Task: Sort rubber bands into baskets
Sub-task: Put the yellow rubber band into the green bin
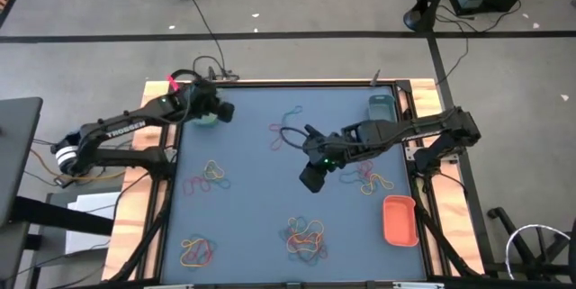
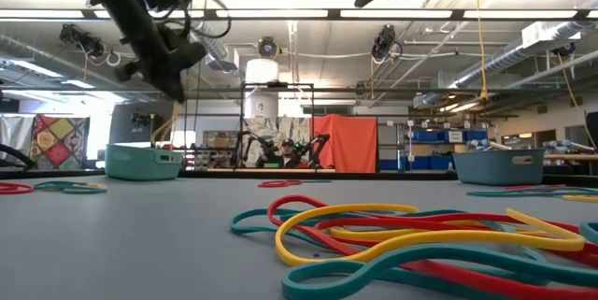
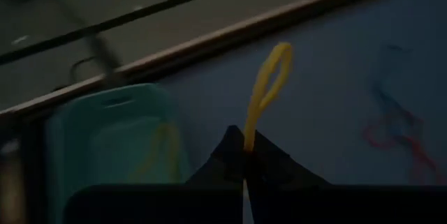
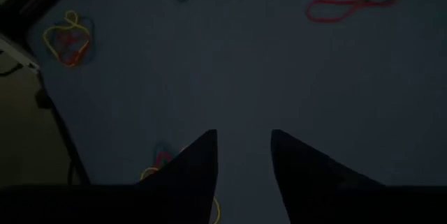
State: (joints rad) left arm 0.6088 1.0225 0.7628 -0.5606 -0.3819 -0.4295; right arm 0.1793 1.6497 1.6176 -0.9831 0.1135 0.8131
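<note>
Overhead, table-level, two wrist views — shared table [image 1: 270, 190].

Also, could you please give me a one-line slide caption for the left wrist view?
Left gripper shut on a yellow rubber band, held beside the green basket.

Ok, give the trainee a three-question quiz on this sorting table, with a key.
1. True or false: the left claw is shut on a yellow rubber band.
2. Which basket lies right by the left claw: A) orange basket, B) green basket, C) teal basket?
3. Fill in: the right claw hangs open over the mat, holding ____.

Key: 1 true; 2 B; 3 nothing.
</note>
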